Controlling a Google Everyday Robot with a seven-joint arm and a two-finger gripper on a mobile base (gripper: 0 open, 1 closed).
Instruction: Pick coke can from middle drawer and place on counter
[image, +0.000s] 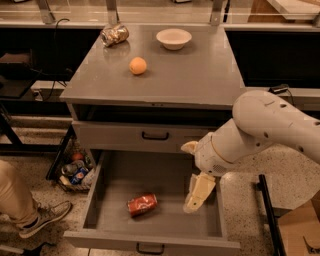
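The coke can (142, 204) lies on its side on the floor of the middle drawer (93, 196), which is pulled fully out at the bottom of the camera view. My gripper (197, 193) hangs down inside the drawer at its right side, about a can's length to the right of the can and not touching it. The white arm (265, 130) reaches in from the right. The grey counter (200, 70) tops the cabinet above.
On the counter stand a shiny mottled can (114, 35), an orange (138, 65) and a white bowl (173, 38). The upper drawer (125, 136) is closed. A person's leg and shoe (35, 215) and a basket of items (75, 170) are at the left.
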